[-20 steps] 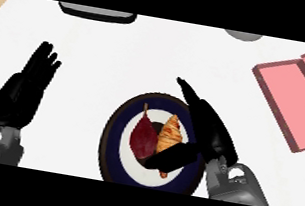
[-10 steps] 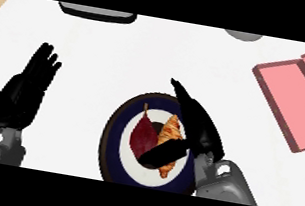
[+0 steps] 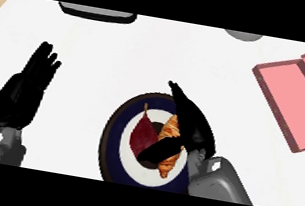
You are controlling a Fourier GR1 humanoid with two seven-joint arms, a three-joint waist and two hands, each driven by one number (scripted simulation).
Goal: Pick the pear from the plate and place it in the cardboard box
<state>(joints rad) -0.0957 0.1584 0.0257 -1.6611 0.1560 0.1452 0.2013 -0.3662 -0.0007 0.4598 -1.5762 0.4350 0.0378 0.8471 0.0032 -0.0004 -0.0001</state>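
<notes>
The dark red pear point(image 3: 146, 133) lies on the round plate point(image 3: 114, 134) with a dark blue rim and a white ring, at the near middle of the white counter point(image 3: 140, 62). Just right of it, touching it, lies a golden, flaky pastry point(image 3: 172, 128).

The right hand point(image 3: 191, 124) has slid left over the plate since a moment ago. Now its long black fingers point(image 3: 180, 97) stretch straight over the far right rim, and its thumb point(image 3: 161, 149) reaches across over the pastry to the near end of the pear. The fingers are not wrapped round the pear yet. I think the hand is getting ready to close on it, and the pastry may get in the way.

The left hand point(image 3: 24, 89) rests at the left with flat, relaxed fingers and holds nothing.

The pink box point(image 3: 297, 106) sits open at the far right, well apart from the plate. It looks flat and stiff, with straight walls. The pear looks smooth and shaped like a drop.
</notes>
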